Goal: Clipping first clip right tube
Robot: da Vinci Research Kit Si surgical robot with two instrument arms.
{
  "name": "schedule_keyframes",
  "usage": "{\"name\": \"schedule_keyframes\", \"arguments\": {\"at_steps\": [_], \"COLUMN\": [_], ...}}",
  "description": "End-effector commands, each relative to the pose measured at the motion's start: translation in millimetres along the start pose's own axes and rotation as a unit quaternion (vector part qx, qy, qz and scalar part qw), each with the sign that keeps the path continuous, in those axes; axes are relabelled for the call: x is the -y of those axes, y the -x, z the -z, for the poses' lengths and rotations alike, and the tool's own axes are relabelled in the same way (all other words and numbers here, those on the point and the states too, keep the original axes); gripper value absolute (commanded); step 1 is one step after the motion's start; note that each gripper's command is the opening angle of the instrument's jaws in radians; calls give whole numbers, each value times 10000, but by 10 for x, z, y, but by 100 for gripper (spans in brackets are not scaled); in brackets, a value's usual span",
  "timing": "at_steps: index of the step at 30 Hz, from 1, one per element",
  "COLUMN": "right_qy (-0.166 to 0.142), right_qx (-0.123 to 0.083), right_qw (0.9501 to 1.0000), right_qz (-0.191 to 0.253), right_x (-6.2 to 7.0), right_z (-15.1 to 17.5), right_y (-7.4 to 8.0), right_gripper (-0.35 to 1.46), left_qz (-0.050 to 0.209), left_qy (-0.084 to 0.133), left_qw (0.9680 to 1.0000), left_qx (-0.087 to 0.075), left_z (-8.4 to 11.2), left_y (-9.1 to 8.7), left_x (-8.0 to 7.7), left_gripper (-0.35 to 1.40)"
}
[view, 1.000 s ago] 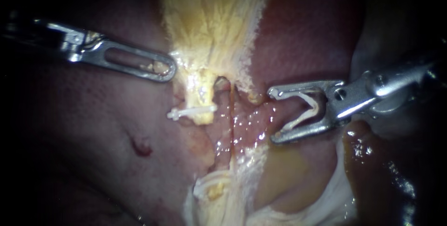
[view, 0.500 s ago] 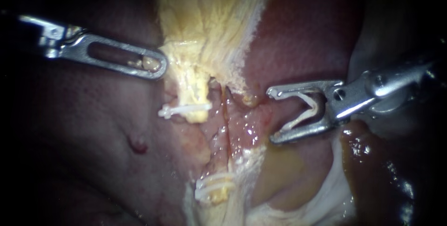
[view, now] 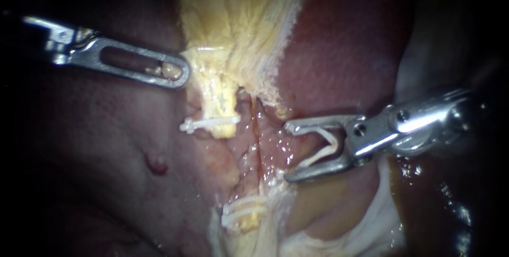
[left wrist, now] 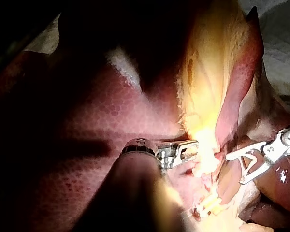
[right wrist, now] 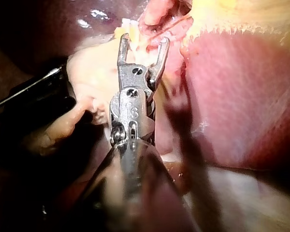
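Observation:
The pale yellow gallbladder (view: 238,24) hangs down between the liver lobes (view: 344,45). My left instrument (view: 177,72) has its slotted jaws shut on the gallbladder's lower left edge. Below that, the left tube carries a white clip (view: 209,124) across it. The right tube (view: 258,135) is a thin reddish strand running downward beside it. My right instrument (view: 289,152) comes in from the right, its jaws wide apart with an open white clip (view: 323,148) seated between them. Its tips lie just right of the right tube, apart from it. The same jaws show in the right wrist view (right wrist: 142,41) and the left wrist view (left wrist: 234,169).
Two white clips (view: 244,212) sit close together on the tissue lower down, also seen in the left wrist view as clips (left wrist: 210,205). Dark red liver surface (view: 106,145) with a small bloody spot (view: 157,164) lies at the left. White tissue (view: 382,214) and brown fluid lie under my right instrument.
My right instrument has moved left and a little down, bringing its loaded jaws close to the right tube. Earlier my left instrument drew the gallbladder slightly left; it now holds still.

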Motion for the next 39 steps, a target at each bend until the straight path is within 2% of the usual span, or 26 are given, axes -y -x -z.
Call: {"name": "schedule_keyframes", "arguments": {"at_steps": [1, 6, 14, 20, 25, 39], "right_qy": [-9, -58, -110, -221, -351, -555], "right_qx": [9, 30, 56, 47, -118, -166], "right_qw": [10000, 9998, 9990, 9978, 9963, 9942], "right_qz": [-44, -206, -439, -615, -774, -909], "right_x": [0, -5, -20, -27, -29, -32], "right_z": [-4, -27, -50, -60, -70, -87], "right_y": [2, 14, 31, 33, 32, 45], "right_gripper": [50, 50, 49, 49, 49, 49], "left_qz": [2, 1, -1, -2, -2, -2], "left_qy": [-5, -5, -4, 6, 6, 17], "left_qw": [10000, 10000, 10000, 10000, 10000, 10000], "left_qx": [-2, -2, -2, 8, 8, 17], "left_z": [0, 0, 0, 0, 0, 0], "left_y": [0, 0, -1, -1, -1, 0], "left_x": [0, 0, -1, -1, -2, -3], "left_gripper": [-35, -35, -35, -35, -35, -35]}}
